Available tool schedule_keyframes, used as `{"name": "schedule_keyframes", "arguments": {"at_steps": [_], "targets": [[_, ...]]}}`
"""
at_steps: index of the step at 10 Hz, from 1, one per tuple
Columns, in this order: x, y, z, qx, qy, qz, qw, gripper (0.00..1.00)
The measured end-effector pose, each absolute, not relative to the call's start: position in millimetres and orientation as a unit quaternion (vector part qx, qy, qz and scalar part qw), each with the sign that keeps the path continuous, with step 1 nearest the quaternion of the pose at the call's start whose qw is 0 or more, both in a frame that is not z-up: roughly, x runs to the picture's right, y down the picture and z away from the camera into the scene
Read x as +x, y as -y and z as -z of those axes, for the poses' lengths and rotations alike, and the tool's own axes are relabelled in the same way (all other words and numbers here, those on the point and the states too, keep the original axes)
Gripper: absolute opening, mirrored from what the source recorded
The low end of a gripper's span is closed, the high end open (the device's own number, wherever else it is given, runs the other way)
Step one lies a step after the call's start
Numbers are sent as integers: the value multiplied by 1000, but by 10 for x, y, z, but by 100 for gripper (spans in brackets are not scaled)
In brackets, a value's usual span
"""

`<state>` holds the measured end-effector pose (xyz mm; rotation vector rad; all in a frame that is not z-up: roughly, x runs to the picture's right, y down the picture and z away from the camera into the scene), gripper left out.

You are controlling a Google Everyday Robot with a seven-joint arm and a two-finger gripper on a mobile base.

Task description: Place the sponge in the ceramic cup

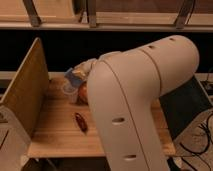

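Hovering near the far left corner of the table [57, 136], the gripper [79, 71] pinched the sponge [73, 75] just above the ceramic cup [69, 92]; centring over its narrow rim before release looked wise, the orange bowl [83, 94] crowding close.

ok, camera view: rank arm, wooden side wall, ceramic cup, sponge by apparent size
1. arm, nearest the camera, so inflated
2. wooden side wall
3. ceramic cup and sponge look about alike, unranked
The tool grips the sponge just above the cup.
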<state>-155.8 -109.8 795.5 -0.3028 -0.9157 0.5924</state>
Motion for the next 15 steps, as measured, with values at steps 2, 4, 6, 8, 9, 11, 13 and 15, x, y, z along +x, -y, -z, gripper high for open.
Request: {"name": "schedule_keyframes", "arguments": {"at_steps": [2, 4, 6, 8, 9, 11, 13, 15], "targets": [[-1626, 1229, -8019, -148, 461, -279, 829, 0], [-1742, 1304, -8061, -154, 486, -279, 814, 0], [-1875, 1317, -8097, -163, 513, -282, 794, 0], [-1918, 1252, -8160, -171, 526, -290, 781, 0], [-1915, 1221, -8183, -174, 530, -295, 776, 0], [-1912, 1178, -8195, -178, 534, -303, 769, 0], [-1914, 1182, -8191, -178, 535, -303, 768, 6], [-1913, 1184, -8190, -178, 535, -303, 768, 11]]}}
